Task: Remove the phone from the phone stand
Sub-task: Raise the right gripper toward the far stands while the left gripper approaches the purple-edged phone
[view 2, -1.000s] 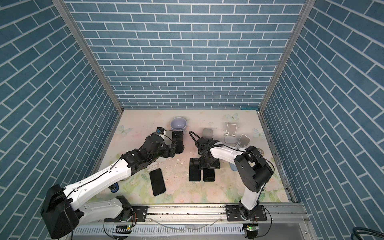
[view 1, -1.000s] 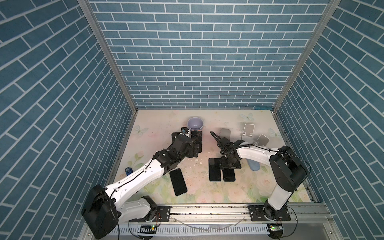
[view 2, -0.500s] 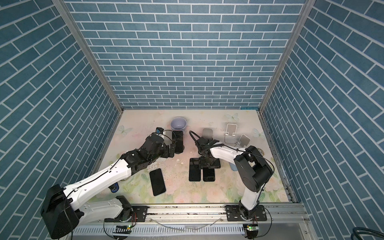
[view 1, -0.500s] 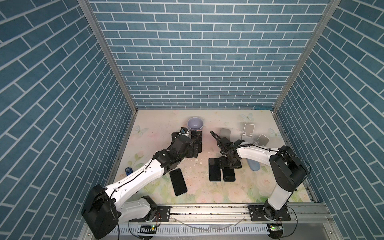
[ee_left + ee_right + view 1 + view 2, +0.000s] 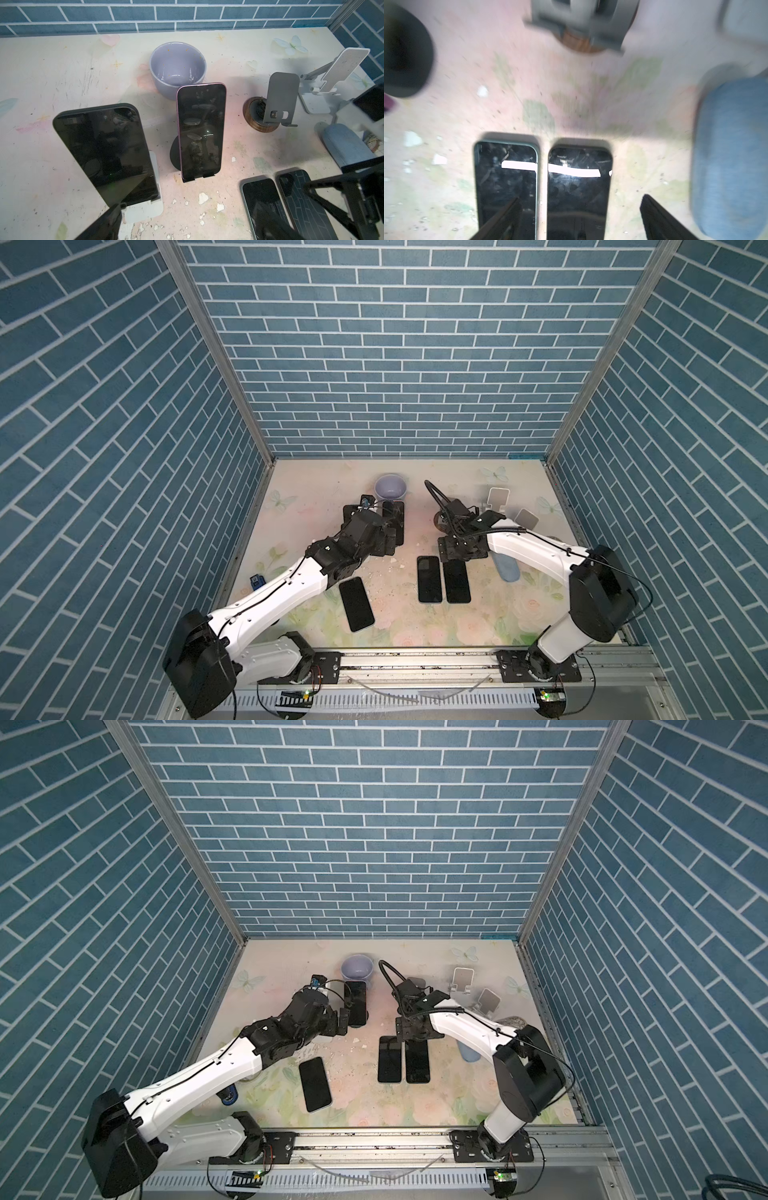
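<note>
Progress: partway, by judgement; three flat phones (image 5: 429, 585) lie at 5 and 7 o'clock | Remaining, 11 o'clock: black phone (image 5: 104, 151) on white stand (image 5: 145, 209), purple phone (image 5: 200, 131) on black stand (image 5: 174, 150) | Left gripper (image 5: 338, 1025): jaws wide, empty, near black phone | Right gripper (image 5: 581, 198): jaws parted, empty, over flat phones | Bowl (image 5: 158, 83), 12 o'clock: empty

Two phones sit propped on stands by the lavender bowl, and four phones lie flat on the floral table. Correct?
Not four: three lie flat, a lone dark-screened phone and a side-by-side pair, green-edged phone and black phone, in both top views. The rest holds.
</note>
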Robot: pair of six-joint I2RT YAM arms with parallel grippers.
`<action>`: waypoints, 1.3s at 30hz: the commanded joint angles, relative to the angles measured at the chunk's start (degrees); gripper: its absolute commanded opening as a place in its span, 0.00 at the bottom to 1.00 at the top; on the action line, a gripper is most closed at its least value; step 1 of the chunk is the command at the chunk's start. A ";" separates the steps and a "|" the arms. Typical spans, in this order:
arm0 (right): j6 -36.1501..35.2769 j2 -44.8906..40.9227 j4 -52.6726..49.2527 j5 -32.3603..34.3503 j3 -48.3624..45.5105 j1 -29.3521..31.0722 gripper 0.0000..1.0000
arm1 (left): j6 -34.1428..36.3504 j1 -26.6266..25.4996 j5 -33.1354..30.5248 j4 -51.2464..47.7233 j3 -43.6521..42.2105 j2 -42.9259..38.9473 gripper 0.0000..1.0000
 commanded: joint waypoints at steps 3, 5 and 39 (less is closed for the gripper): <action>-2.36 -5.78 1.85 6.88 2.31 -1.50 0.90 | -1.76 -0.95 -1.85 -3.13 4.04 2.47 1.00; -2.69 -6.91 3.39 6.67 2.42 -2.77 0.90 | -2.01 -1.60 -2.48 -4.08 5.49 3.54 1.00; -7.81 -10.58 8.40 4.28 2.36 -11.13 0.90 | -6.52 -4.42 -6.32 -13.67 24.59 29.71 1.00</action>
